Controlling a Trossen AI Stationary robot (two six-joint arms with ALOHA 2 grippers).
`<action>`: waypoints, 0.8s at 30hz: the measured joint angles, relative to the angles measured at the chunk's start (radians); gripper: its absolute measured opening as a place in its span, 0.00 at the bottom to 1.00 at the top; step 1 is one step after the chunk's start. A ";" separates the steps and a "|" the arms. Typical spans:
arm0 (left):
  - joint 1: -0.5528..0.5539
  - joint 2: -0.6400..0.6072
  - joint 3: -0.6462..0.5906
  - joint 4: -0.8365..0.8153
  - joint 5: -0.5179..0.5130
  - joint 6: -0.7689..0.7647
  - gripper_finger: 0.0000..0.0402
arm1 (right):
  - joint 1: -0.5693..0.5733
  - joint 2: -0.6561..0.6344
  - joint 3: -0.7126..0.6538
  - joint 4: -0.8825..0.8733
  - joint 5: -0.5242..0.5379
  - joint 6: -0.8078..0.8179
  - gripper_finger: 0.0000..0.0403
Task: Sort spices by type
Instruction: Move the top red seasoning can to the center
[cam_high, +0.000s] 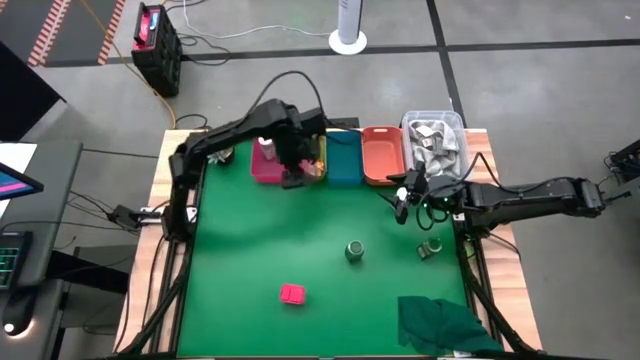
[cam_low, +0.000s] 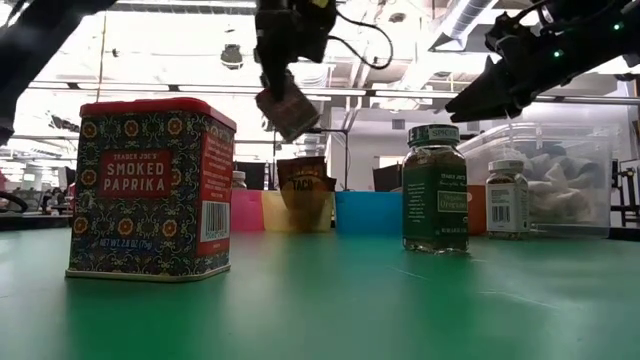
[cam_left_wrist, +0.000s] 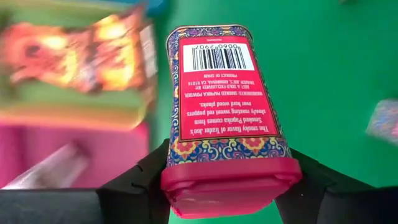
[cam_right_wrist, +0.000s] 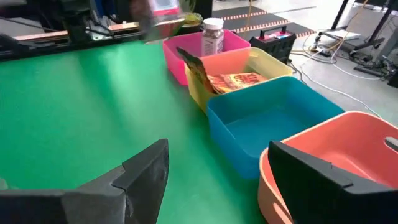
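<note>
The left gripper (cam_left_wrist: 227, 186) is clamped on a paprika tin (cam_left_wrist: 225, 112), one finger on each side near its red lid, and holds it in the air by the pink bin (cam_high: 266, 165) and yellow bin (cam_high: 316, 160). A second paprika tin (cam_high: 291, 293) stands on the green mat (cam_high: 250, 250). The right gripper (cam_high: 401, 205) hangs empty, jaws apart, in front of the orange bin (cam_high: 381, 160). A green-lidded jar (cam_high: 354, 250) and a white-capped jar (cam_high: 430, 246) stand near it.

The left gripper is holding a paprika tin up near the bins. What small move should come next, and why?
Probably lower it onto the green mat just in front of the pink and yellow bins. The left gripper holds the paprika tin aloft; the pink bin holds a jar and the yellow bin packets.
</note>
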 joint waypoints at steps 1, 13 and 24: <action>-0.012 0.013 0.012 0.000 0.016 -0.006 0.50 | -0.004 0.000 0.000 -0.001 0.000 0.000 0.75; -0.122 0.155 -0.017 -0.002 0.052 -0.092 0.50 | 0.003 0.041 0.000 0.013 -0.116 0.000 0.75; -0.161 0.318 -0.018 0.002 0.044 -0.048 0.58 | 0.008 0.052 0.036 -0.004 -0.118 0.000 0.75</action>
